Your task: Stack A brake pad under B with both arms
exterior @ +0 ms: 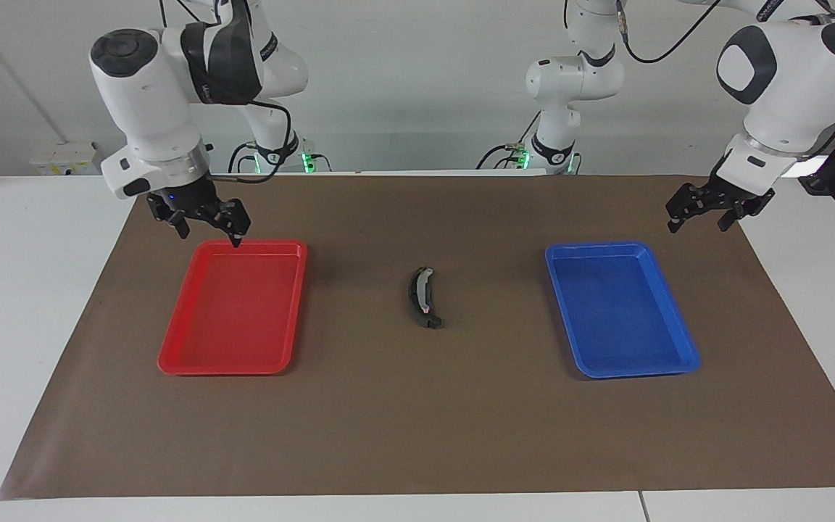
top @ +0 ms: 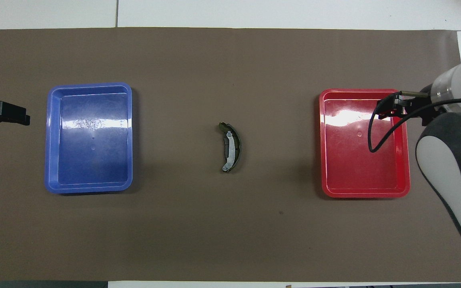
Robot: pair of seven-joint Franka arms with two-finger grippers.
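Observation:
B (exterior: 422,293) (top: 231,147), a black crescent with a light grey strip, lies on the brown mat midway between the two trays. A dark end pokes out at its end farther from the robots; I cannot tell whether that is the A brake pad, which does not show as a separate piece. My right gripper (exterior: 204,227) (top: 404,109) hangs open and empty in the air over the red tray, well away from B. My left gripper (exterior: 700,215) (top: 4,114) waits open and empty over the mat at the left arm's end.
A red tray (exterior: 171,360) (top: 364,194) lies toward the right arm's end and a blue tray (exterior: 687,348) (top: 88,189) toward the left arm's end; both hold nothing. The brown mat (exterior: 417,435) covers most of the white table.

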